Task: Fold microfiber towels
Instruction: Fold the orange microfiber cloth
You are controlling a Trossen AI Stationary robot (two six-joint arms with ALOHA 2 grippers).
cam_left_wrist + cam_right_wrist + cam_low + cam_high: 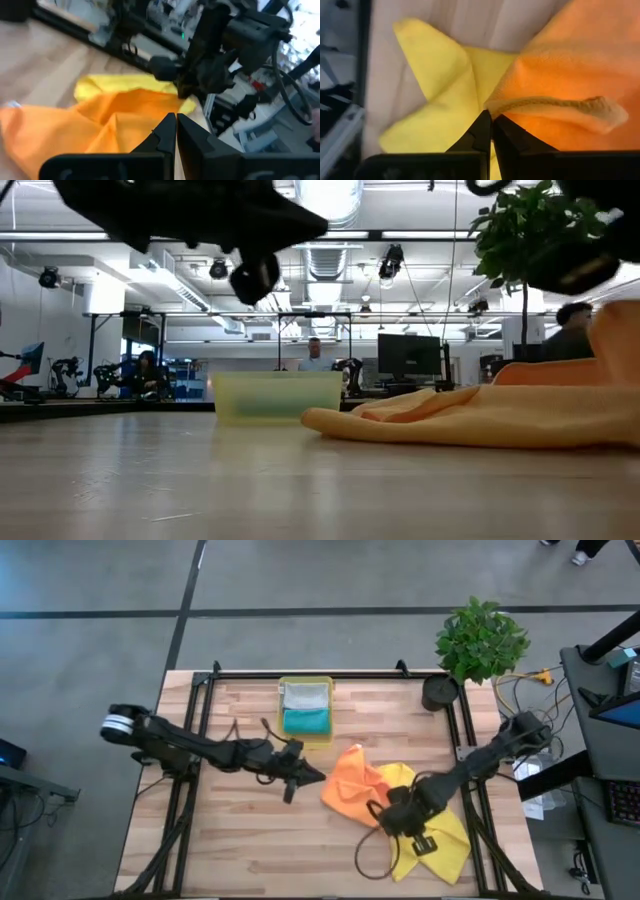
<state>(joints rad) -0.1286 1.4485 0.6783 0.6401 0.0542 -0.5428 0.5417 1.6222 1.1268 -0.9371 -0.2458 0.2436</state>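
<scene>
The right gripper [397,812], fingers pressed together, seemingly pinches the orange towel [352,786] where it overlaps the yellow towel [445,840], probably to separate them; the left gripper [308,774] moves closed nearby (grey and teal already trayed)

two towels [305,708] in tray [305,681]; two more towels [400,810] right of it

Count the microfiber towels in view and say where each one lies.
4: grey towel and teal towel in the tray; orange towel mid-table, overlapping the yellow towel beside it.
</scene>
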